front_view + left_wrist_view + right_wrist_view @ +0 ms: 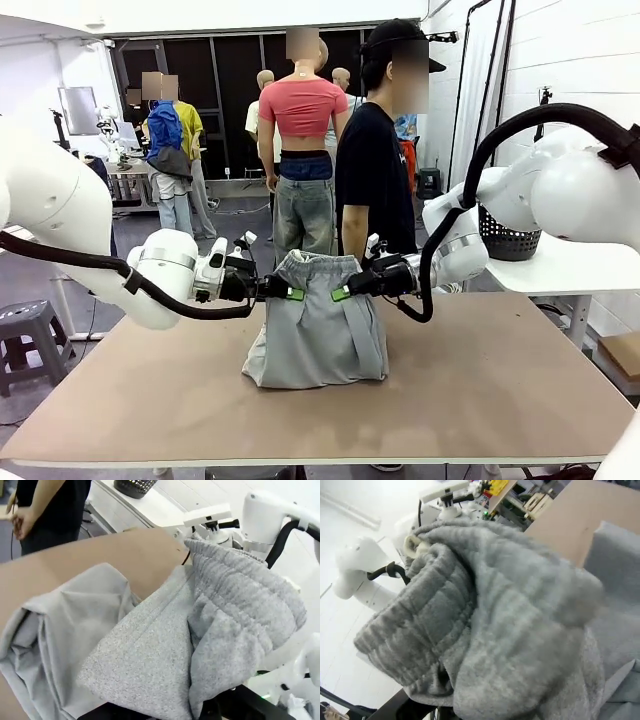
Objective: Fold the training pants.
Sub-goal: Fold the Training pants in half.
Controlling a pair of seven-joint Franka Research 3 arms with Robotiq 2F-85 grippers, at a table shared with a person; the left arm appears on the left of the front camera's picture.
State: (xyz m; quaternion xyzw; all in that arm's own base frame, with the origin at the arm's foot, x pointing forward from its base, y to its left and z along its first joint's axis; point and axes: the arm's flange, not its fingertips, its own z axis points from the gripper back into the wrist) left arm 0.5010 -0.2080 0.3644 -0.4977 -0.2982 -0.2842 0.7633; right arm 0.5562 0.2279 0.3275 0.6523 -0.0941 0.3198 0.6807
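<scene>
Left gripper (287,292) and right gripper (343,293) are each pinched shut on one end of the waistband at frame centre. The training pants (318,335) hang between them, long axis vertical, lower part bunched on the table (500,390). Both arms equally near. No legible markings.

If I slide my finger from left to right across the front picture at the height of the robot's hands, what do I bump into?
Left arm → left gripper → pants, pinched at the waistband from both sides → right gripper → right arm.
</scene>
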